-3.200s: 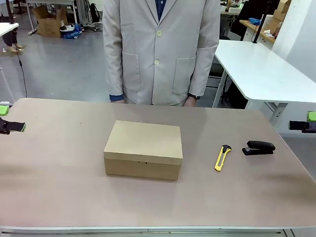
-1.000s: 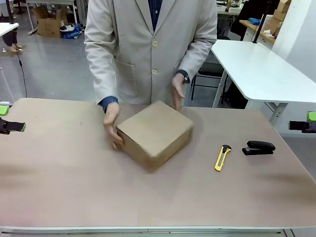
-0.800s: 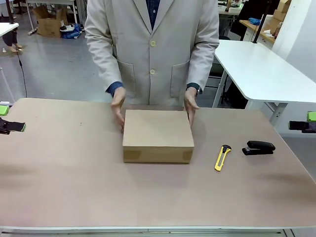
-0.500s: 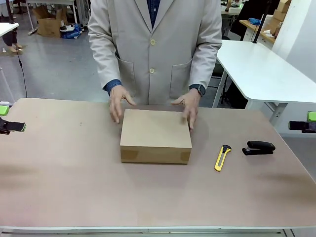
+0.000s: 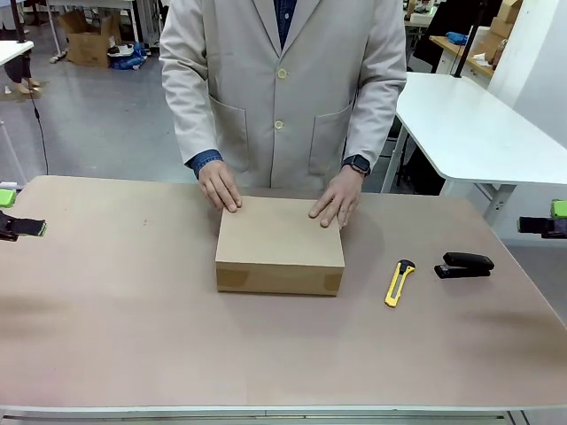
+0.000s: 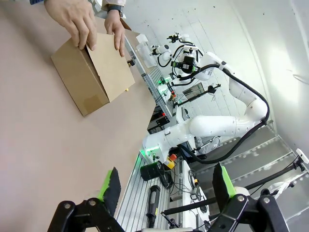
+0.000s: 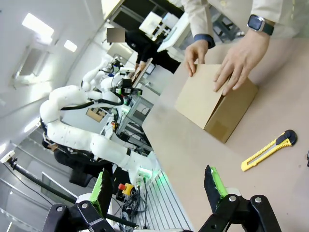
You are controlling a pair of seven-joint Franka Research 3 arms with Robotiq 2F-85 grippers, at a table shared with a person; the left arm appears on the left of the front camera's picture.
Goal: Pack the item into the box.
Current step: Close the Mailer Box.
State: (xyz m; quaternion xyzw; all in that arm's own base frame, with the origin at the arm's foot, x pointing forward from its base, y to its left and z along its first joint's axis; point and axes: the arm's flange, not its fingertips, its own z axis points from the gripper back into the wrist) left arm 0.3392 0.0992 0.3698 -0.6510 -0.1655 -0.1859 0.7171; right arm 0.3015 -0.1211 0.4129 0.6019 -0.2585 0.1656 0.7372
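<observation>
The box [image 5: 279,235] is plain brown cardboard with its lid down, at the table's middle; it also appears as the box [image 6: 91,72] and the box [image 7: 207,99] in the wrist views. A person in a beige coat rests one hand [image 5: 217,188] and the other hand [image 5: 335,202] on the far edge of its top. The item is in view right of the box. My left gripper [image 5: 18,212] stays at the table's left edge, and my left gripper [image 6: 166,176] is open and holds nothing. My right gripper [image 5: 551,218] hangs at the right edge, and my right gripper [image 7: 157,176] is likewise open, far from the box.
A yellow utility knife [image 5: 399,282] and a black stapler [image 5: 464,265] lie right of the box. The tan table [image 5: 115,336] has bare room in front and to the left. A white table [image 5: 469,124] stands behind on the right.
The person turned the box around and set it down square to the table, then laid both hands on its top far edge. Neither arm has moved.
</observation>
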